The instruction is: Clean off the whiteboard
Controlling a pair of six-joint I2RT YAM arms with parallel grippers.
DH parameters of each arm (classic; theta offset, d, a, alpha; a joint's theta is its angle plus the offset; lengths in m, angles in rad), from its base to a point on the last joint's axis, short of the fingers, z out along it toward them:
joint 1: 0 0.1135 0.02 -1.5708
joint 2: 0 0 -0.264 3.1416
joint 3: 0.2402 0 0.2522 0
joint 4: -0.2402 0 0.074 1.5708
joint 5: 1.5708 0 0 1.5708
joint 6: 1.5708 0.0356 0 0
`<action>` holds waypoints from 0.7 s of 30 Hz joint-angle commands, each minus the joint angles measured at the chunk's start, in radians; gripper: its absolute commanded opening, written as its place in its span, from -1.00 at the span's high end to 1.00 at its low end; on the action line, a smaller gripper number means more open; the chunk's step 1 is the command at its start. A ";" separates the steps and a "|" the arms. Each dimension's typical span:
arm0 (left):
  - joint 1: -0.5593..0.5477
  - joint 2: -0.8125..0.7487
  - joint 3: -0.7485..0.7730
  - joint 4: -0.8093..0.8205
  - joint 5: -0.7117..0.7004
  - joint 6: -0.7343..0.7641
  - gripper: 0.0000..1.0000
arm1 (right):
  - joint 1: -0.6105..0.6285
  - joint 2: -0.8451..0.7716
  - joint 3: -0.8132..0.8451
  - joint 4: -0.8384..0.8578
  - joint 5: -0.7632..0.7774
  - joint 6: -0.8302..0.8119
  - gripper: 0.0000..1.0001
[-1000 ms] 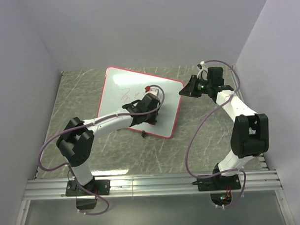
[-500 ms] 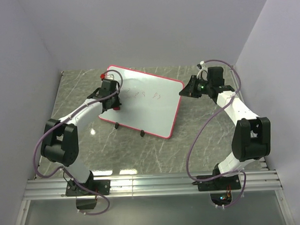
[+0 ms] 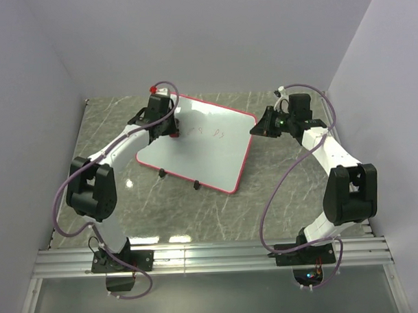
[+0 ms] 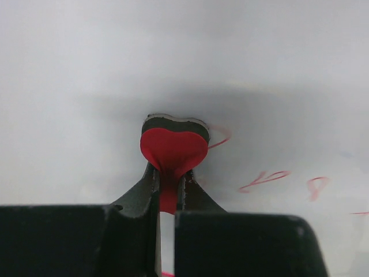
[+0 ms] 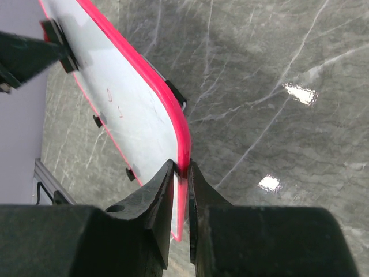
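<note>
Marbled table (image 3: 299, 194), left pincer (image 4: 169, 173) clamping heart-shaped eraser (image 4: 174, 147), right pincer (image 5: 180, 170) nipping whiteboard (image 5: 135, 109) (red-rimmed, glossy)

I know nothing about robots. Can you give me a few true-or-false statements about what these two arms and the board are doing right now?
1. The left gripper pinches a red heart-shaped eraser against the whiteboard. True.
2. The right gripper hangs free, touching nothing. False: its jaws are closed on the whiteboard's red edge.
3. The whiteboard is wiped clean. False: red marks show on it beside the eraser.
4. Small black clips sit along the whiteboard's near edge. True.
</note>
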State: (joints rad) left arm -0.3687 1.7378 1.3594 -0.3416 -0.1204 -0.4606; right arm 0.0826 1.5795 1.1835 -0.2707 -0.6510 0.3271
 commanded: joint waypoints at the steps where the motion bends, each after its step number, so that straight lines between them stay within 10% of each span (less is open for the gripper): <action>1: -0.038 0.043 0.116 0.013 0.056 0.002 0.99 | 0.019 -0.036 -0.013 0.018 0.033 -0.023 0.88; 21: 0.126 0.028 0.048 0.065 0.008 0.080 0.99 | 0.022 -0.015 0.014 -0.012 0.045 -0.043 0.89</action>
State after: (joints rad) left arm -0.2478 1.7950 1.4643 -0.3233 -0.1280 -0.4122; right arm 0.0872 1.5787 1.1778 -0.2691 -0.6308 0.3187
